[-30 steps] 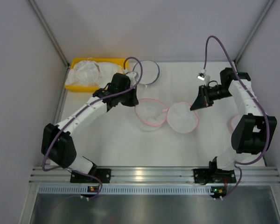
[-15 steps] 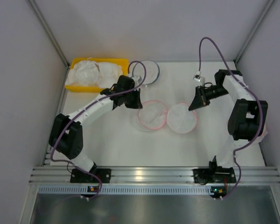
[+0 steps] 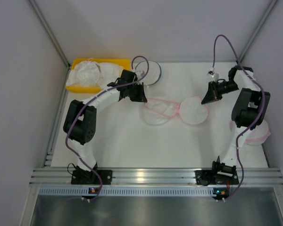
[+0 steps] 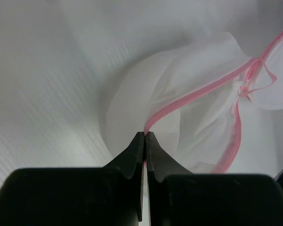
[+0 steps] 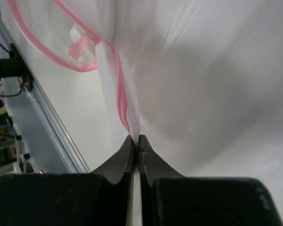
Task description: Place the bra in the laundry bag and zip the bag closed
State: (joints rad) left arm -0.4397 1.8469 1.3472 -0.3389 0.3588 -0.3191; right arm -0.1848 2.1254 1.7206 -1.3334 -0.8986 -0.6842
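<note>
Top external shows left gripper (image 4: 145, 136) and right gripper (image 5: 135, 139) pinching the laundry bag (image 3: 194, 110) rim.

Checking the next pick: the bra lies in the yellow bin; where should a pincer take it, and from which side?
Probably a raised cup edge of the bra, pinched from straight above: the walls of the yellow bin block a sideways approach, and the soft heaped fabric offers folds. The left pincer is nearest, but is shut on the pink rim of the laundry bag.
</note>
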